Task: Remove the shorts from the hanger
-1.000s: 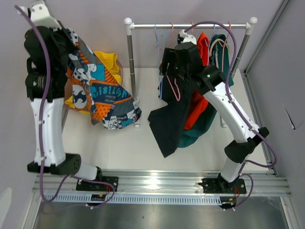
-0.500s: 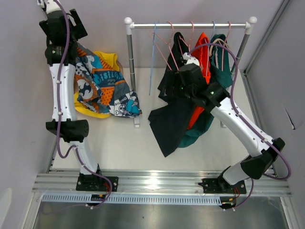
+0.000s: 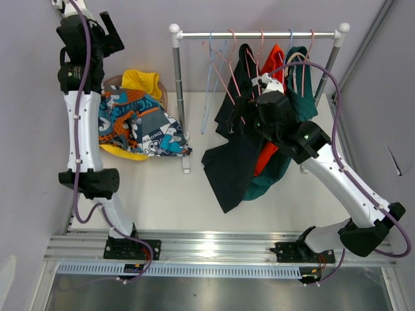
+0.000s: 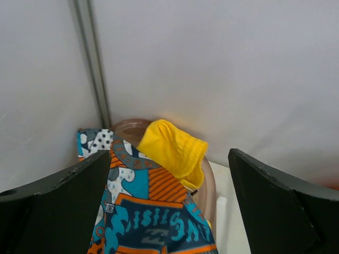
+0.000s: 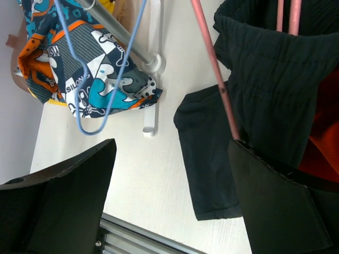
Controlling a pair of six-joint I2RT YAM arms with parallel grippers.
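Plainly, left pincer point(image 4: 168, 159) and right pincer point(image 5: 172, 147) gape wide, empty.

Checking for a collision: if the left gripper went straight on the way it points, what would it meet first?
Probably the yellow shorts, next to the patterned shorts, though depth is unclear.

The only lettering stands on the patterned shorts point(image 5: 106, 63). In the right wrist view, at the upper left of the frame, white capitals on a dark striped patch read roughly "SILONG". In the left wrist view, at the bottom centre, large teal block letters cross a dark blue patch but cannot be read with certainty. In the top view the print is too small to read.
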